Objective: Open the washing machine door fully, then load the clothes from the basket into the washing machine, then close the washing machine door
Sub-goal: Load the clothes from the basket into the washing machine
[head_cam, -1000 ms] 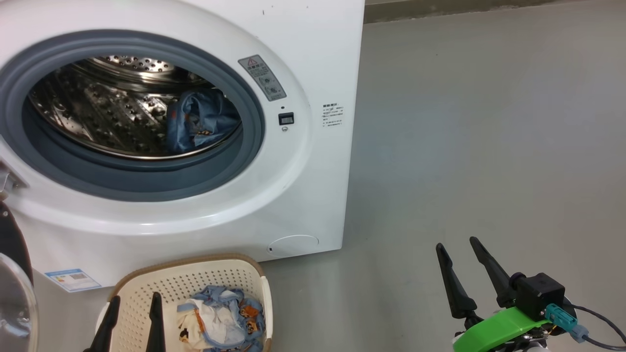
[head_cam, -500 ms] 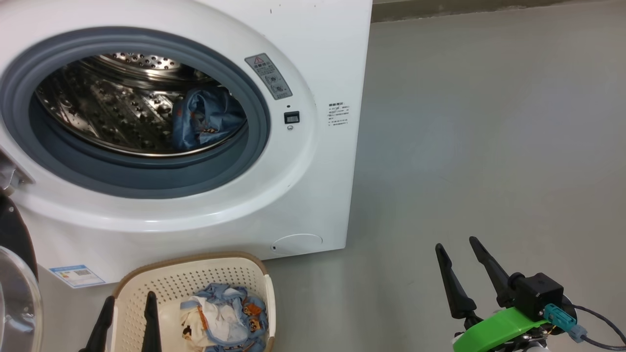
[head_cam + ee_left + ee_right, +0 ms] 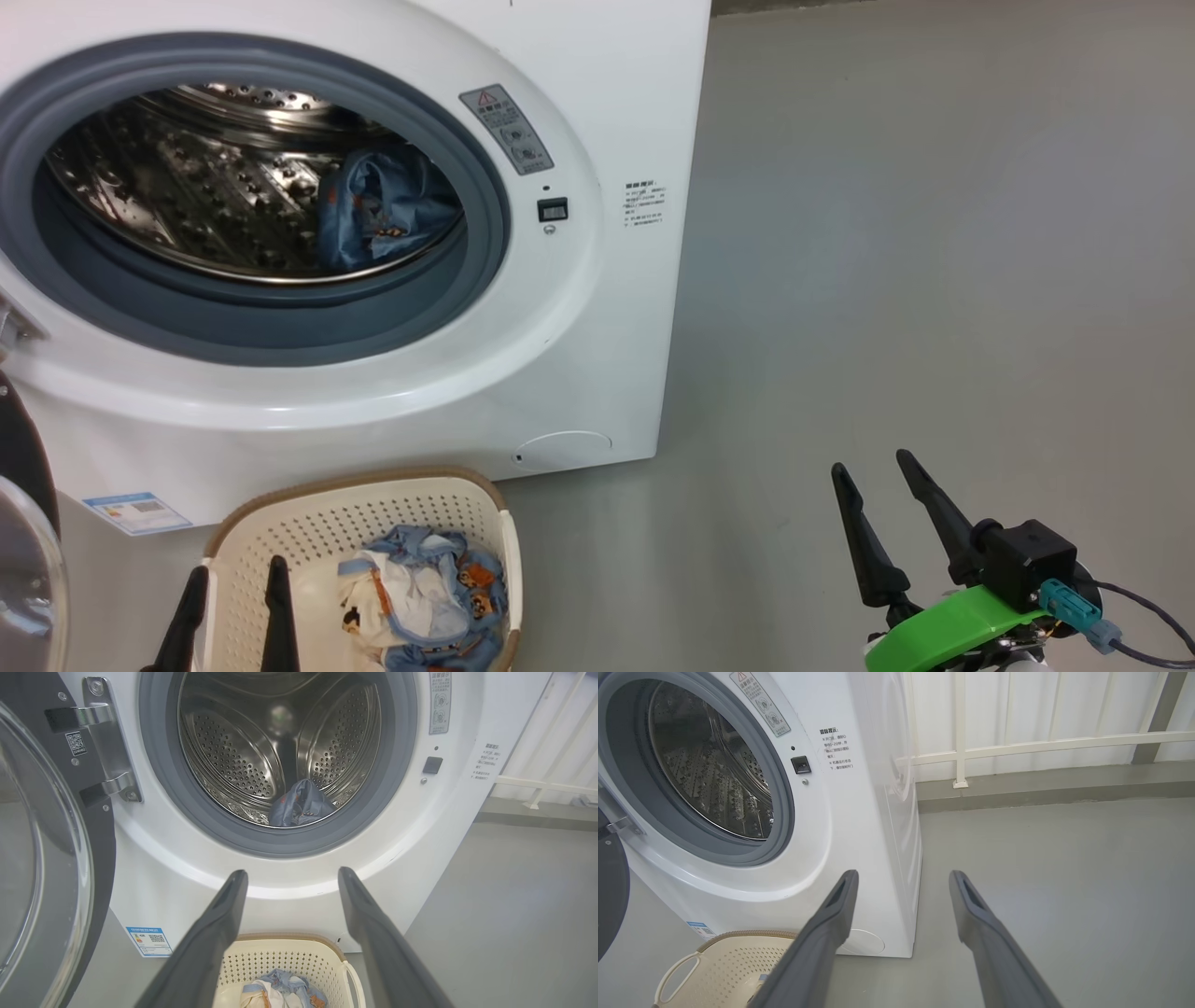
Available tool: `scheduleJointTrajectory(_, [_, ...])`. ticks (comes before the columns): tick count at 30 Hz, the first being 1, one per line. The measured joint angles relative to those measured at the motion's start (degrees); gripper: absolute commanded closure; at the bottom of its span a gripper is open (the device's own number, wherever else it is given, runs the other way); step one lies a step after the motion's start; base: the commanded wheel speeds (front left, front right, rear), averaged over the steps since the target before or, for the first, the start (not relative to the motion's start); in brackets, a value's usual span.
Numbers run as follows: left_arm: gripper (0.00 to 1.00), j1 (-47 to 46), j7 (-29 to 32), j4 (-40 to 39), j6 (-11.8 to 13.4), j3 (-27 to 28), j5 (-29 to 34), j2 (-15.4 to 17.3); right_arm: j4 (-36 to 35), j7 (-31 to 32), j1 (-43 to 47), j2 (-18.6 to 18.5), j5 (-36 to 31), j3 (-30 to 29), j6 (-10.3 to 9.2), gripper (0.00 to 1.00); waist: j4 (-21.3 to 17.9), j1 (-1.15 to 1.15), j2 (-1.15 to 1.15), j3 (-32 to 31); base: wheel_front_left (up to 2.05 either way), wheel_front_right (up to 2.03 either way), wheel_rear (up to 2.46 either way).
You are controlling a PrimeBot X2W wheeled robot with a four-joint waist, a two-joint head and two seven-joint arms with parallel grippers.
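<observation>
Washing machine (image 3: 597, 308): we see the white front-loader standing on the grey floor (image 3: 934, 280). Its round mouth is uncovered, and a grey-blue seal (image 3: 485, 233) rings the perforated steel drum (image 3: 243, 765).
Washing machine door (image 3: 46, 849): it is swung out on its metal hinge (image 3: 107, 742) at the left side of the mouth. In the left wrist view, its black rim and clear glass bowl face us.
Clothes (image 3: 420, 597): a small bundle of light blue, white and orange-print cloth lies in the basket, toward its right side. We also see one blue garment (image 3: 383, 219) inside the drum, low on the right, near the seal.
Basket (image 3: 308, 532): it stands upright on the floor just in front of the machine's base, below the mouth.
Left gripper (image 3: 236, 566): we find its jaws spread wide and holding nothing. The two dark fingers are over the basket's left part, beside the bundle. We cannot tell whether they touch the basket.
Right gripper (image 3: 870, 462): its jaws are likewise wide apart and empty, over bare floor, well to the right of the machine and the basket.
Label sticker (image 3: 135, 511): it is blue and sits low on the machine's front, left of the basket.
</observation>
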Motion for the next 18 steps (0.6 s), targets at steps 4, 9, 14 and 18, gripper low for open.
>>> scheduleJointTrajectory(4, [0.0,-0.1,0.0,1.0,0.0,-0.1,-0.5,0.0,0.1,0.0,0.0,0.0,0.0,0.0,0.0,0.0,-0.2,0.0,0.0,1.1,0.0,0.0,0.0])
scheduleJointTrajectory(9, [0.0,-1.3,0.0,2.2,0.0,-0.1,-2.3,0.0,0.3,0.0,0.0,0.0,0.0,0.1,0.0,0.0,-0.3,0.0,0.0,2.7,0.0,0.0,0.0])
scheduleJointTrajectory(14, [0.0,-4.6,0.0,5.2,-0.6,-0.9,-3.5,0.0,0.4,0.0,-0.3,0.0,0.1,0.4,0.0,0.0,-0.4,0.0,0.0,6.5,0.0,0.0,0.0])
scheduleJointTrajectory(18, [0.0,-8.4,0.0,8.2,-1.4,-1.0,-3.6,0.0,0.1,0.0,-1.7,0.0,0.1,0.8,0.0,0.0,-0.5,0.0,0.0,9.8,0.0,0.0,0.0])
